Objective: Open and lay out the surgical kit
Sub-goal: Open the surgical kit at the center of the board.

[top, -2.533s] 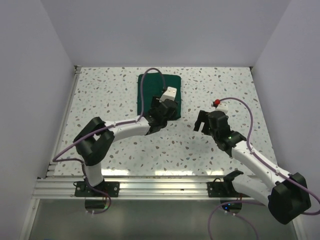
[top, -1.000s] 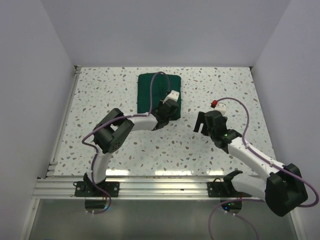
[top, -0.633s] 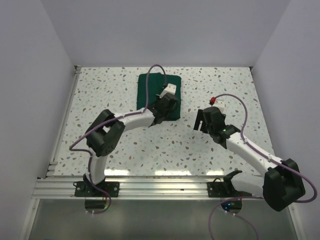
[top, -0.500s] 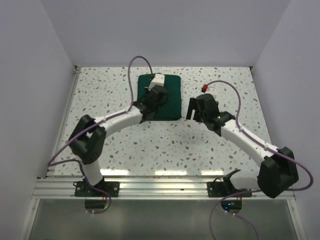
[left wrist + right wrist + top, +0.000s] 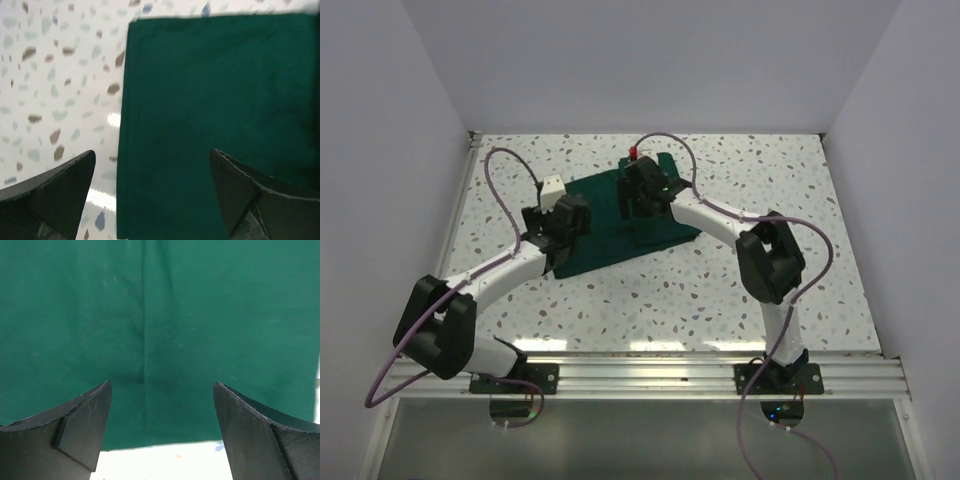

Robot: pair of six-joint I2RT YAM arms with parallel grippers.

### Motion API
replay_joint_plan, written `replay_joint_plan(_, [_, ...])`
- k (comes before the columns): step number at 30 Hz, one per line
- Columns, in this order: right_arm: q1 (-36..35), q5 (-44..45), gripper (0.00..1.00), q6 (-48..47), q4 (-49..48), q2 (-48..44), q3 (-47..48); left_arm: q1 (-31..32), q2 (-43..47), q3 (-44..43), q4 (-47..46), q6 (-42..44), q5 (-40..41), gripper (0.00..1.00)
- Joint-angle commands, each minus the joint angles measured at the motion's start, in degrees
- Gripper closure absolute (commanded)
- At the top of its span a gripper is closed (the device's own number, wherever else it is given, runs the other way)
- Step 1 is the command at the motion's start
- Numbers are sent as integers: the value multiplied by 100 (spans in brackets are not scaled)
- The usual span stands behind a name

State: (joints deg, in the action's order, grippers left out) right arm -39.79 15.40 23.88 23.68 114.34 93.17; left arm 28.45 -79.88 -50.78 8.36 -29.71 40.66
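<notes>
Although the wrap (image 5: 608,222) lies on the far middle of the worktop (image 5: 770,180), skewed and seemingly spread wider on its left side than a tight bundle would be, nothing can be seen in it: no tray and no instruments show in any view. I judge the task to be at its start, with at most a first flap turned out (the top view hints at a thinner layer on the left and a thicker block on the right, but I cannot be sure of it).

Both arms reach over the cloth. The left tool (image 5: 152,155) hangs with its fingers apart and nothing between them, above the wrap's left border, where green cloth meets speckled worktop. The right tool (image 5: 162,385) is likewise spread and empty, over a flat stretch of cloth crossed by one straight crease, with a cloth edge just beneath it.

Neither tool touches the cloth.

What is left, by my reckoning, is nearly everything: pinch the edges, then turn back the remaining folds until the wrap lies flat.
</notes>
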Motion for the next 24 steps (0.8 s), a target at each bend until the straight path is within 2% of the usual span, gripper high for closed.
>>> replay_joint_plan(1, [-134,103,14,-287,383,465,544,3,-10,586,384,-1182,126,1])
replay_joint_plan(4, [-143,104,14,-287,365,747,615,-6,-19,1026,211,-1536,-67,1])
replay_joint_plan(9, [-169,402,17,-244,383,879,458,-6,-72,1431,-150,-1458,-147,1])
replay_joint_plan(11, [-169,516,21,-217,330,888,352,-6,-133,1492,-247,-1414,-164,1])
replay_joint_plan(12, [-178,543,24,-217,295,897,273,-6,-186,1510,-282,-1406,-155,1])
replay_joint_plan(13, [-178,578,33,-217,286,975,272,-6,-212,1528,-352,-1397,-138,1])
replay_joint_plan(15, [-169,657,42,-252,365,1116,386,-6,-265,1510,-353,-1388,-129,1])
replay_joint_plan(16, [-169,684,51,-270,400,1195,439,-6,-274,1501,-361,-1397,-138,1])
replay_joint_plan(18, [-169,666,58,-296,523,1432,614,-6,-257,1536,-484,-1379,-146,0])
replay_joint_plan(19, [-178,658,67,-313,541,1494,659,-6,-274,1536,-484,-1370,-112,1])
replay_joint_plan(21, [-178,649,69,-340,620,1670,799,-6,-309,1501,-493,-1362,-94,1])
replay_joint_plan(22, [-178,666,78,-366,637,1705,826,-6,-318,1493,-502,-1344,-76,1])
replay_joint_plan(24, [-178,692,82,-401,690,1766,878,-6,-370,1449,-511,-1326,-50,0])
